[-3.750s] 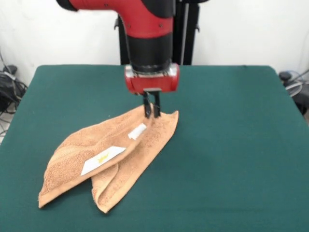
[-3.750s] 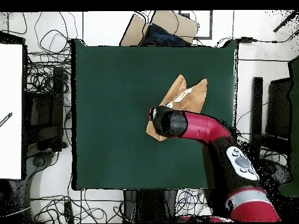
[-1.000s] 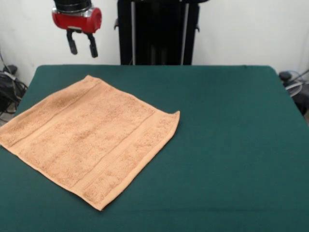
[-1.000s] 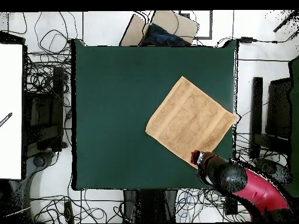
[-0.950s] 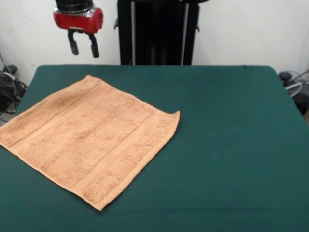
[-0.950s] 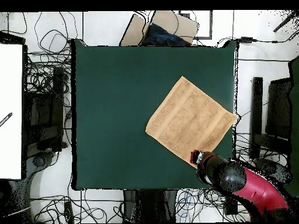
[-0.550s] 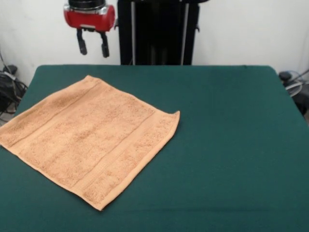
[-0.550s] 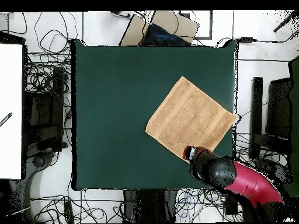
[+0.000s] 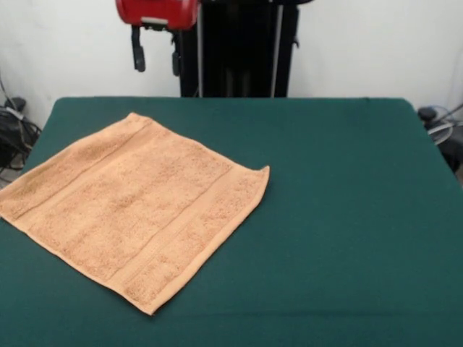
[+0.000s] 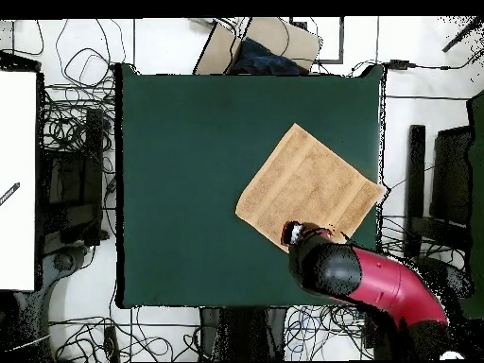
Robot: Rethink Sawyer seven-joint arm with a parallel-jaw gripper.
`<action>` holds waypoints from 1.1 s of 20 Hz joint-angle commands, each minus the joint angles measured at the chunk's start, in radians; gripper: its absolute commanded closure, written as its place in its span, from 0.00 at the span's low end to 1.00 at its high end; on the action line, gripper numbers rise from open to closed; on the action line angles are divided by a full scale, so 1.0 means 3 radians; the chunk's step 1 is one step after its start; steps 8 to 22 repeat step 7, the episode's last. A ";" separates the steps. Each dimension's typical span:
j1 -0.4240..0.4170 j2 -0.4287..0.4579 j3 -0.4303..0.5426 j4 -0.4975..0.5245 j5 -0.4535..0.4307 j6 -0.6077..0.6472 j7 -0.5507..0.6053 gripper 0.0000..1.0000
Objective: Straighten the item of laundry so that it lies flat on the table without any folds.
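The peach-orange towel (image 9: 130, 213) lies spread out flat on the green table (image 9: 340, 217), turned like a diamond at the left; its left corner reaches the table's left edge. No folds and no tags show. In the overhead view the towel (image 10: 307, 189) lies at the table's right side. My gripper (image 9: 155, 54) hangs open and empty high above the towel's far part. In the overhead view the red arm (image 10: 378, 284) covers the towel's lower corner.
The black pedestal (image 9: 239, 47) stands behind the table's far edge. Cables and boxes lie on the floor around the table (image 10: 189, 170) in the overhead view. A white board (image 10: 17, 180) stands at the left there.
The towel was folded with my gripper shut on it; now it lies flat and my gripper is open, raised. In the last second the gripper moved right.
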 commanded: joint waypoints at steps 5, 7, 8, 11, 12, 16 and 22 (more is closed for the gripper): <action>0.0149 -0.0009 0.0131 -0.0170 0.0171 0.0263 0.0292 0.00; 0.0141 0.0011 0.0142 -0.0204 0.0174 0.0269 0.0263 0.00; 0.0141 0.0011 0.0142 -0.0204 0.0174 0.0269 0.0263 0.00; 0.0141 0.0011 0.0142 -0.0204 0.0174 0.0269 0.0263 0.00; 0.0141 0.0011 0.0142 -0.0204 0.0174 0.0269 0.0263 0.00; 0.0141 0.0011 0.0142 -0.0204 0.0174 0.0269 0.0263 0.00; 0.0141 0.0011 0.0142 -0.0204 0.0174 0.0269 0.0263 0.00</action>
